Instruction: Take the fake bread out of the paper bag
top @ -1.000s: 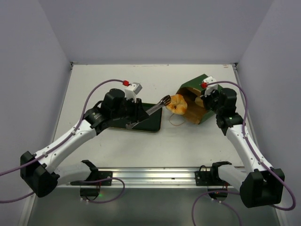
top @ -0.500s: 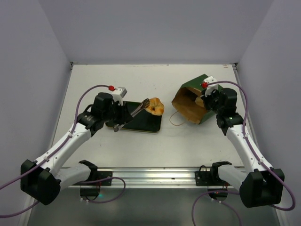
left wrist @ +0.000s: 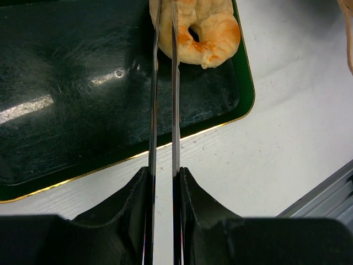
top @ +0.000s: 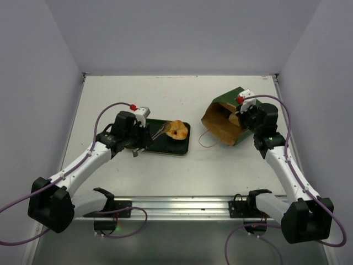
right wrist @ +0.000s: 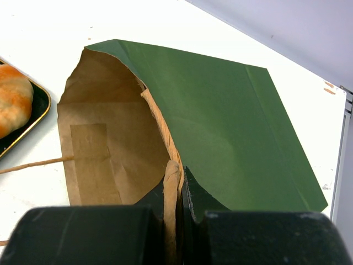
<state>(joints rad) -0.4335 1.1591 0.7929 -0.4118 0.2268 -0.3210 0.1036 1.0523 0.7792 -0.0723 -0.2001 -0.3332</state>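
Grips slim metal tongs (left wrist: 164, 99) in the closed left claw (left wrist: 164, 174), tips pinching a glazed orange ring-shaped toy roll (left wrist: 209, 33) straight ahead, over the dark gold-rimmed tray (left wrist: 66, 110), at its right end. Pinches with the right claw (right wrist: 175, 185), clamped tight, the rim of the tipped green paper bag (right wrist: 220, 132).

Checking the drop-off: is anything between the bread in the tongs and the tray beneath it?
Nothing visible: the orange ring-shaped toy bread in the metal tongs is over bare dark green tray.
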